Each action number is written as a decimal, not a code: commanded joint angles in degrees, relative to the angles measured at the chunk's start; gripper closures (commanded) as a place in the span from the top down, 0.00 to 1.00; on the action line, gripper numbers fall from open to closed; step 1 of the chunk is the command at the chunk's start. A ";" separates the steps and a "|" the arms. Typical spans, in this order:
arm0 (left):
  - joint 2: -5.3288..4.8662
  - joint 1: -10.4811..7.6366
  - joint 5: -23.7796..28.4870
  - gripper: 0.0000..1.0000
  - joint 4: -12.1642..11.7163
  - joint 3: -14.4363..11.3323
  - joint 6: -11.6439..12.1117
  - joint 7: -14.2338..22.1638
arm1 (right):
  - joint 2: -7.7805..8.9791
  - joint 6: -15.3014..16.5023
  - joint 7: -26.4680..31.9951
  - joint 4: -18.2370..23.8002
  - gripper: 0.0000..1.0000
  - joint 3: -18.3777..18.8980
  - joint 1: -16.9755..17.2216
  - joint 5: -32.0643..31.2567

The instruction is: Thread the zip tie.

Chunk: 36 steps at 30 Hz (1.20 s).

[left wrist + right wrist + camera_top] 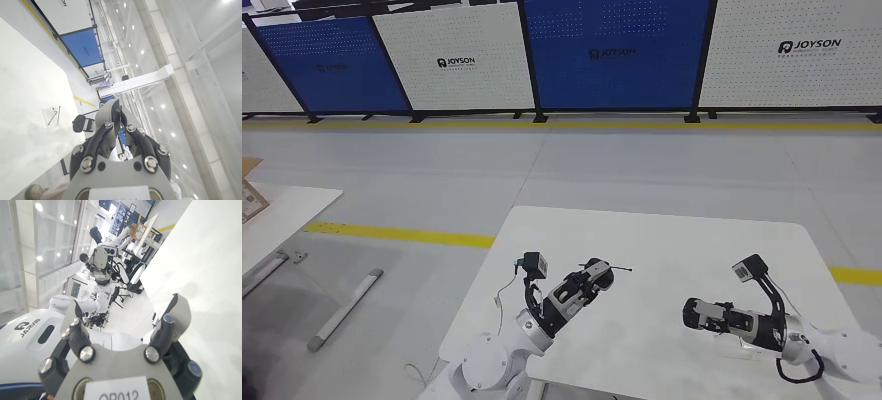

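One zip tie (620, 267) is pinched in the narrow left tool (118, 111), tail jutting toward the wide, empty right tool (125, 304) over the bench (662, 240), likely to ease threading.

Our left gripper (600, 272), near left, angles far-right, fingers (115, 111) pinched on a thin zip tie (620, 268). Our right gripper (694, 313), near right, points left toward it, fingers (179, 308) spread wide.

Wht arms (487, 362), blk links (96, 136), grey-plated R hand (126, 306), silver screws (151, 162), blk cable (795, 374)
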State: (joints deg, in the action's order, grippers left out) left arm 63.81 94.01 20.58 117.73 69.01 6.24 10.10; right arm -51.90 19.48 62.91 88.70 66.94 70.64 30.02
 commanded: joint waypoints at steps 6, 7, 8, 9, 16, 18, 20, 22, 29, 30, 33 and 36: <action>0.00 0.00 0.00 0.00 0.00 0.00 0.00 0.01 | 0.00 0.00 0.00 0.00 1.00 0.00 0.00 0.00; 0.00 0.00 0.00 0.00 0.00 0.00 0.00 0.01 | 0.00 0.00 0.00 0.00 1.00 0.00 0.00 0.00; 0.00 0.00 0.00 0.00 0.00 0.00 0.00 0.01 | 0.00 0.00 0.00 0.00 1.00 0.00 0.00 0.00; 0.00 0.00 0.00 0.00 0.00 0.00 0.00 0.01 | 0.00 0.00 0.00 0.00 1.00 0.00 0.00 0.00; 0.03 -0.23 -0.44 0.00 -0.06 -0.12 -0.23 -0.16 | 0.00 0.00 0.00 0.00 1.00 0.00 0.00 0.00; 0.07 -0.59 -1.95 0.00 -0.79 -0.42 -1.47 -0.58 | 0.00 0.00 0.00 0.00 1.00 0.00 0.00 0.00; 0.10 -0.95 -2.99 0.00 -2.13 -0.87 -2.72 -0.24 | 0.00 0.00 0.00 0.00 1.00 0.00 0.00 0.00; 0.10 -1.27 -3.55 0.00 -4.11 -1.28 -3.35 0.67 | 0.00 0.00 0.00 0.00 1.00 0.00 0.00 0.00; 0.25 -1.87 -9.09 0.00 -10.01 -2.28 -2.44 -1.18 | 0.00 0.00 0.00 0.00 1.00 0.00 0.00 0.00; 0.29 -1.99 -9.31 0.00 -10.86 -2.42 -2.41 -1.42 | 0.00 0.00 0.00 0.00 1.00 0.00 0.00 0.00; 0.40 -2.22 -8.81 0.00 -11.53 -2.63 -2.29 -1.76 | 0.00 0.00 0.00 0.00 1.00 0.00 0.00 0.00; 0.40 -2.22 -8.81 0.00 -11.53 -2.63 -2.29 -1.76 | 0.00 0.00 0.00 0.00 1.00 0.00 0.00 0.00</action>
State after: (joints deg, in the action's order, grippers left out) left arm 64.22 91.78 11.79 106.18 66.37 3.96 8.33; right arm -51.90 19.48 62.91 88.70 66.94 70.64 30.02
